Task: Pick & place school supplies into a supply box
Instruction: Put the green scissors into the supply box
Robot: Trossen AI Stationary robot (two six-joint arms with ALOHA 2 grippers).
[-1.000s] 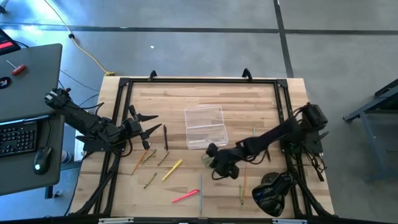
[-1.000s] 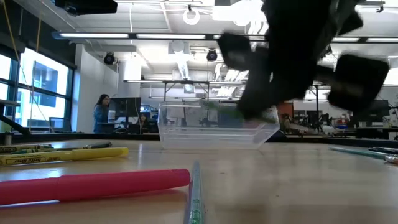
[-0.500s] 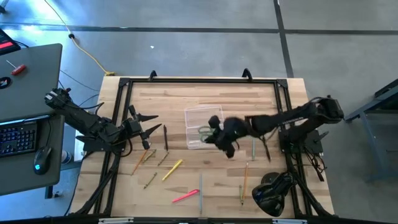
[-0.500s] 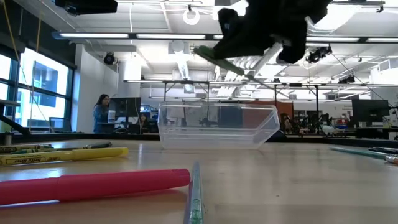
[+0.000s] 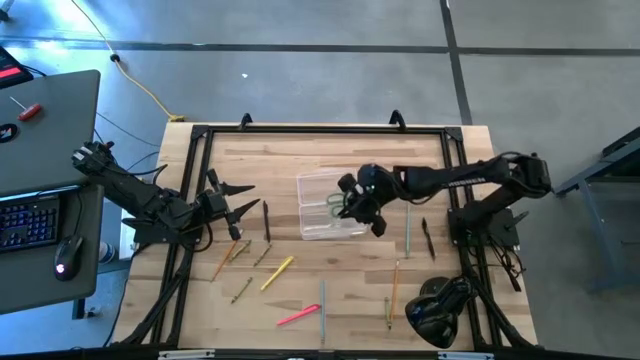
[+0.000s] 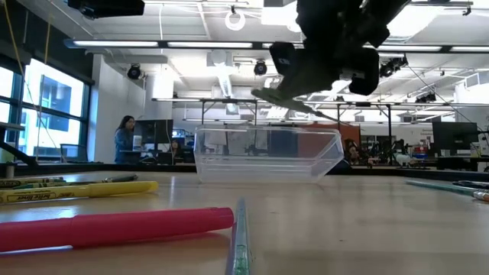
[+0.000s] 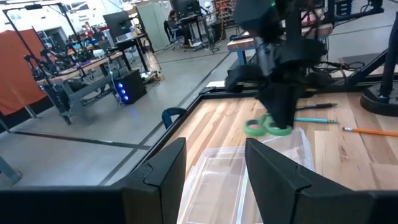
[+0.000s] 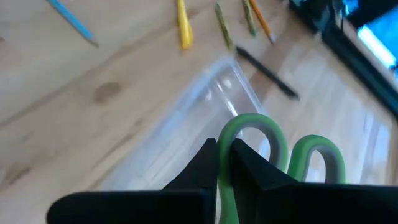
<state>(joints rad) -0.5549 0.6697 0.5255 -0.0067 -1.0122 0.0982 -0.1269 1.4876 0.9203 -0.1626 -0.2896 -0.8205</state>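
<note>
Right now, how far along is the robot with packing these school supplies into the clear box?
Barely begun. The supply box looks empty so far. In hand: the right hand is shut on the green-handled scissors, held above the box, not yet released. Left to do: the pens and pencils lying on the table, among them the pink pen and yellow pen. The left hand waits open at the table's left side.

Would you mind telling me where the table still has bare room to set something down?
The far strip of the table, between its rear frame and the supply box, is bare. It is crowded nearer: pens lie left of the box, the right gripper holds scissors over it, pencils sit right.
</note>
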